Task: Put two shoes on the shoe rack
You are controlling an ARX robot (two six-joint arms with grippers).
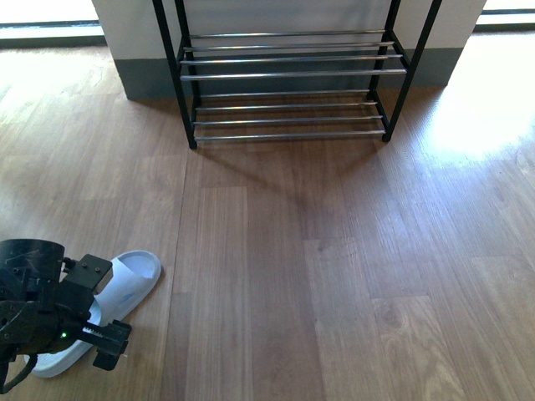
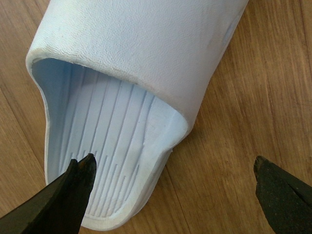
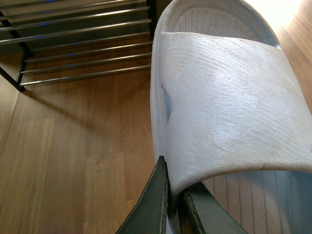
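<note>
1. Front view – rack (image 1: 292, 75) at the far wall. A slide (image 1: 129, 280) lies on the floor (image 1: 334, 251), well apart from the rack, with the left gripper (image 1: 104, 334) over its middle.
2. Left wrist view only – left gripper (image 2: 173, 170) jaws apart, straddling the slide (image 2: 146, 44) side: one finger over the footbed, the other over floor.
3. Right wrist view only – right gripper (image 3: 173, 195) clamped on a second slide (image 3: 234, 97) at the strap edge, rack (image 3: 83, 39) beyond.

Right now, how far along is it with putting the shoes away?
Nothing done yet: the shoe rack holds no shoes on its visible rods. In hand: the right claw is shut on one slide, at its strap; the left claw hangs open over the other slide on the floor. Left: grip that one, set both on the rack.
</note>
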